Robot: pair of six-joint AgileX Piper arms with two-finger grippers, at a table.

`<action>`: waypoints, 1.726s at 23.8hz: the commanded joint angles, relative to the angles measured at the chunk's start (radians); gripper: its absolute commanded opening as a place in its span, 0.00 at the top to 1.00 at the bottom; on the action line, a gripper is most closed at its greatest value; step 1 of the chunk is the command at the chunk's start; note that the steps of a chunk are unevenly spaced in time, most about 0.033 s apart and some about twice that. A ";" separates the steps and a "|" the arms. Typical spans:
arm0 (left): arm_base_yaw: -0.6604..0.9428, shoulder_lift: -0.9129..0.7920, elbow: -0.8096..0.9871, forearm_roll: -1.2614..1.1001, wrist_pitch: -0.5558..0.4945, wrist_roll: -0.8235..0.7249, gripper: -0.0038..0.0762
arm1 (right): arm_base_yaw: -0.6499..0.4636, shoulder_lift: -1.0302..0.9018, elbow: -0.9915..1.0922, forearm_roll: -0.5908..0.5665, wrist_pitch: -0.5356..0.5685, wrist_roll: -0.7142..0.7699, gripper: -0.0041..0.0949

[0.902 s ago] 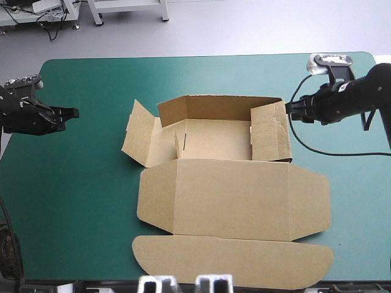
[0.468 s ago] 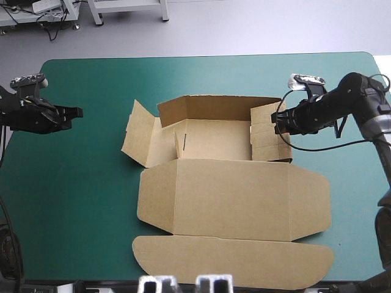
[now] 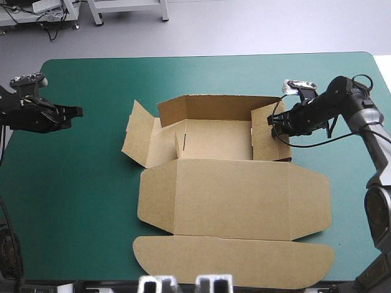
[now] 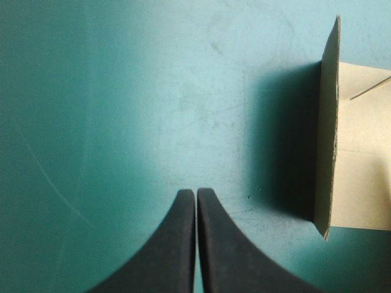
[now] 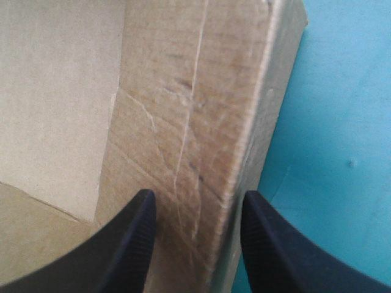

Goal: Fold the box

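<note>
While the left end effector [image 3: 76, 112] is hovering over the bare teal-green surface [image 3: 85, 195] near its left edge, its black fingers [image 4: 174, 250] are meeting in one pointed arch and gripping nothing. Ahead of it, well apart, the left flap [image 4: 327, 122] of the brown box [image 3: 226, 195] is standing tilted up off the cover. The box is lying at the middle of the surface as an open tray: its far wall [image 3: 214, 107] is standing raised, and its wide lid panel is lying flat toward the near edge. At the right, the right end effector [image 5: 197, 198] is straddling the raised right wall [image 5: 195, 97], its fingers standing apart, one inside the tray and one outside. Whether they are touching the board cannot be told.
</note>
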 commanded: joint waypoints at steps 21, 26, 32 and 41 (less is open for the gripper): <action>0.178 0.039 -0.031 -0.504 0.067 0.242 0.96 | -0.021 -0.160 -0.123 0.198 0.034 0.018 0.97; 0.172 0.079 -0.027 -0.832 0.167 0.352 0.96 | -0.021 -0.222 -0.196 0.207 0.040 0.051 0.97; 0.132 0.047 -0.025 -0.878 0.170 0.364 0.96 | -0.021 -0.224 -0.215 0.251 0.006 0.069 0.97; -0.005 -0.004 -0.023 -0.966 0.166 0.387 0.96 | -0.021 -0.224 -0.215 0.281 -0.052 0.032 0.97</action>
